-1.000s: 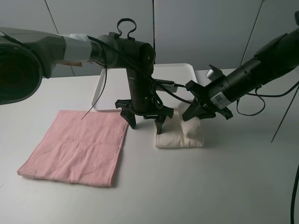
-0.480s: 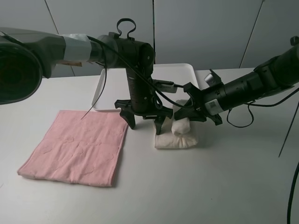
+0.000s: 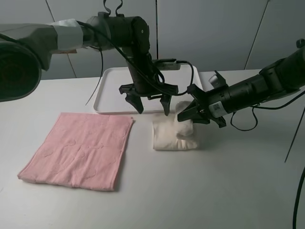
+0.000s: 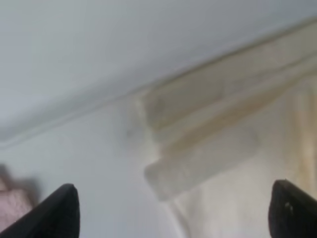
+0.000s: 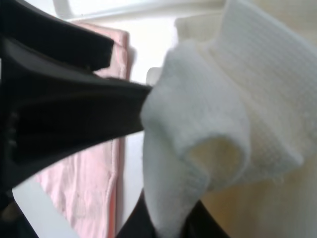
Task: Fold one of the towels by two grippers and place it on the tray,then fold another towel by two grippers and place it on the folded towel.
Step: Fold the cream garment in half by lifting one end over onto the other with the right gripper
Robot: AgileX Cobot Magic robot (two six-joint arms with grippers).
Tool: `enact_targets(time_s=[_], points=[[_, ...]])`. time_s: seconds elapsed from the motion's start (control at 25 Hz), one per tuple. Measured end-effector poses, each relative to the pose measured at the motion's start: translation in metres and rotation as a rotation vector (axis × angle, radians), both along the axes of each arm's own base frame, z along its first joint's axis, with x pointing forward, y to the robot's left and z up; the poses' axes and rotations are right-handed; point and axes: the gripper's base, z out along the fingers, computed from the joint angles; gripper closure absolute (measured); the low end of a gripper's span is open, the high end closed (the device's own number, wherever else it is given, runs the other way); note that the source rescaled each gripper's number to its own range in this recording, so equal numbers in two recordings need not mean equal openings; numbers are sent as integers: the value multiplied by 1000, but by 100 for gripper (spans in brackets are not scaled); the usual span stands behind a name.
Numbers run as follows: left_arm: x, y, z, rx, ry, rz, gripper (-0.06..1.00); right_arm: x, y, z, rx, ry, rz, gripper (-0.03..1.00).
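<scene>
White label [image 3: 217,106] on the right arm too small to read; left gripper [image 3: 154,111], jaws apart, has lifted off the cream towel [image 3: 169,137] toward the tray [image 3: 102,99] at its 12 o'clock; right gripper [image 3: 184,117] stays clamped on that towel's fold; pink towel [image 3: 81,150] at 9 o'clock.

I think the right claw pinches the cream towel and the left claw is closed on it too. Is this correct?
Not quite. The right claw does pinch the cream towel, but the left claw is open and holds nothing, as the exterior high view shows.
</scene>
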Motion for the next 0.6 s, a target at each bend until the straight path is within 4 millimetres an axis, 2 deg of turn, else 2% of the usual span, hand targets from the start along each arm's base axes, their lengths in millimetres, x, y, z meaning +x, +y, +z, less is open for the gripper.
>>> enact_targets(time_s=[0.24, 0.36, 0.44, 0.6], points=[[21, 8, 50, -97, -134, 13, -4, 3, 1, 2, 24, 1, -40, 93], [25, 11, 59, -109, -160, 15, -4, 3, 1, 2, 26, 1, -42, 92], [25, 11, 59, -109, -163, 8, -4, 4, 1, 2, 30, 1, -50, 85], [25, 12, 59, -107, -163, 0, -4, 7, 3, 5, 62, -16, -83, 59]])
